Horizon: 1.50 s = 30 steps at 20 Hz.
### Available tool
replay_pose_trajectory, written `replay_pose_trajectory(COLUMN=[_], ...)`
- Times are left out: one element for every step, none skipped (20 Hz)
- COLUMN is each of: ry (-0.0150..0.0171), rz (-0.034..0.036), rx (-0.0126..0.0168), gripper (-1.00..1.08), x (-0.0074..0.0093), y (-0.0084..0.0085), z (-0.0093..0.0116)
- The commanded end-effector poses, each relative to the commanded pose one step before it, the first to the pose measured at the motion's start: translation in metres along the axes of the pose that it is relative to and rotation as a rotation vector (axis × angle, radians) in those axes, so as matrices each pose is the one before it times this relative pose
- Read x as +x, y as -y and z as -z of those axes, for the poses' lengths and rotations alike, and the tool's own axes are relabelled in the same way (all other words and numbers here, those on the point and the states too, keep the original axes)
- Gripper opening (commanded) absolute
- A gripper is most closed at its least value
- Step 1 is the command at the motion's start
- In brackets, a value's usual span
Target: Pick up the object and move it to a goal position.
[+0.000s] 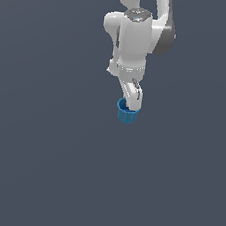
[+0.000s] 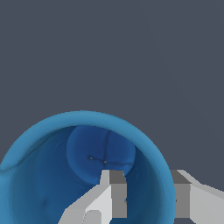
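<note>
Blue cup (image 2: 52, 175) rim seemingly pinched by end effector (image 2: 146, 192).

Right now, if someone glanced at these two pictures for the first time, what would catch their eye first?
The small blue cup stands out against the plain dark grey floor, just below the white arm near the middle of the exterior view. In the wrist view the end effector straddles the cup's wall: one finger reaches inside, the other sits outside the rim.
</note>
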<state>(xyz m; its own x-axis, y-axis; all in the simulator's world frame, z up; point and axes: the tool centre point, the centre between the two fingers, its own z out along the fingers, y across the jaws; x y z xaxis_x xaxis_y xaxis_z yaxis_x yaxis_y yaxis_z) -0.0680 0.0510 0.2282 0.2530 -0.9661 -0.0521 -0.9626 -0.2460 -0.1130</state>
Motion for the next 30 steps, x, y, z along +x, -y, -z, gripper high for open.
replay_pose_trajectory(ry=[-0.00237, 0.00000, -0.00047, 0.00000, 0.00000, 0.00000, 0.00000, 0.00000, 0.00019, 0.00000, 0.00060, 0.00000, 0.00078, 0.00000, 0.00078, 0.00055, 0.00039, 0.00055, 0.00000, 0.00055, 0.00055, 0.00000, 0.00054, 0.00000, 0.00054, 0.00000, 0.00000, 0.00000, 0.00041, 0.00000], rz=[-0.00074, 0.00000, -0.00011, 0.00000, 0.00000, 0.00000, 0.00000, 0.00000, 0.00066, 0.00000, 0.00033, 0.00000, 0.00059, 0.00000, 0.00059, 0.00042, 0.00030, 0.00042, 0.00000, 0.00042, 0.00042, 0.00000, 0.00042, 0.00000, 0.00042, 0.00000, 0.00000, 0.00000, 0.00026, 0.00000], rx=[0.00184, 0.00000, -0.00004, 0.00000, 0.00000, 0.00000, 0.00000, 0.00000, 0.00007, 0.00000, 0.00005, 0.00000, 0.00007, 0.00000, 0.00007, 0.00005, 0.00003, 0.00005, 0.00000, 0.00005, 0.00005, 0.00000, 0.00005, 0.00000, 0.00005, 0.00000, 0.00000, 0.00000, 0.00005, 0.00000], gripper=[-1.00, -1.00, -1.00, -1.00, -1.00, -1.00, -1.00, -1.00, -1.00, -1.00, -1.00, -1.00, -1.00, -1.00, -1.00, -1.00, -1.00, -1.00, -1.00, -1.00, -1.00, -1.00, -1.00, -1.00, -1.00, -1.00, -1.00, -1.00, -1.00, -1.00], x=[-0.00372, -0.00153, -0.00157, -0.00154, -0.00155, -0.00156, -0.00158, -0.00159, -0.00194, -0.00162, -0.00165, -0.00159, -0.00162, -0.00144, -0.00146, -0.00135, -0.00124, -0.00117, -0.00102, -0.00099, -0.00090, -0.00077, -0.00073, -0.00060, -0.00055, -0.00042, -0.00033, -0.00025, -0.00015, -0.00007], y=[0.00387, 0.00150, 0.00151, 0.00152, 0.00154, 0.00156, 0.00158, 0.00161, 0.00166, 0.00167, 0.00172, 0.00170, 0.00166, 0.00159, 0.00153, 0.00147, 0.00143, 0.00138, 0.00133, 0.00125, 0.00116, 0.00106, 0.00096, 0.00086, 0.00076, 0.00066, 0.00058, 0.00049, 0.00040, 0.00033], z=[0.02837, 0.01047, 0.01041, 0.01035, 0.01030, 0.01026, 0.01023, 0.01020, 0.01021, 0.01015, 0.01011, 0.00976, 0.00923, 0.00869, 0.00816, 0.00764, 0.00711, 0.00658, 0.00605, 0.00554, 0.00503, 0.00452, 0.00402, 0.00350, 0.00300, 0.00248, 0.00198, 0.00149, 0.00101, 0.00052])
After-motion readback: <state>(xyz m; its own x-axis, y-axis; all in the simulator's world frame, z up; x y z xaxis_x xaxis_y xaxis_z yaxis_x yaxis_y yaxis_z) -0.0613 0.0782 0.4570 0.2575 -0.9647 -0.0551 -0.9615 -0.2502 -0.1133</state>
